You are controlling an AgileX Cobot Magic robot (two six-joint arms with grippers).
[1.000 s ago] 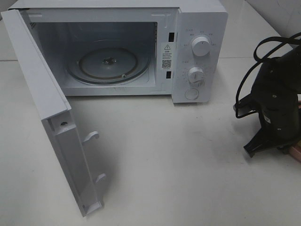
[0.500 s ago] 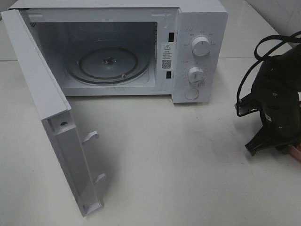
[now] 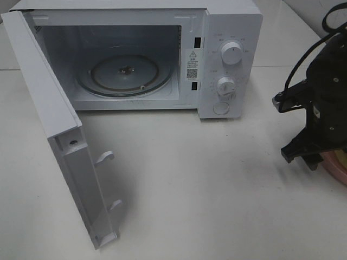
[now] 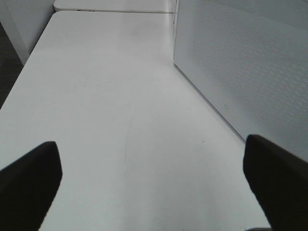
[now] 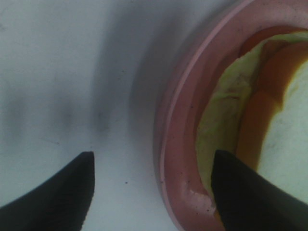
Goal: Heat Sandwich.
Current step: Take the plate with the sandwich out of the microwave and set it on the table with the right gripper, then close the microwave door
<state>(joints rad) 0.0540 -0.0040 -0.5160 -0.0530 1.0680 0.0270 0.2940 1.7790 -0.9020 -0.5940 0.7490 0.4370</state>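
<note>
On the white table: microwave at the back, its door swung wide open toward the front left.
Microwave inside: glass turntable bare; two knobs and a round button on the right-hand panel.
Table: white top, seen in all three views.
Sandwich: lies on the pink plate, at the far right edge of the high view; white bread, tan-brown crust and pale yellow-green filling show in the right wrist view.
Plate: only a sliver of its rim shows in the high view, under the right arm.
Right gripper: jaws apart, one finger over the bare table, the other over the plate's inner edge at the sandwich, so the rim lies between them; nothing is clamped. Whether the finger touches the bread I cannot tell.
Left gripper: jaws spread wide and holding nothing, over bare table just beside the microwave's perforated door; not seen in the high view.
</note>
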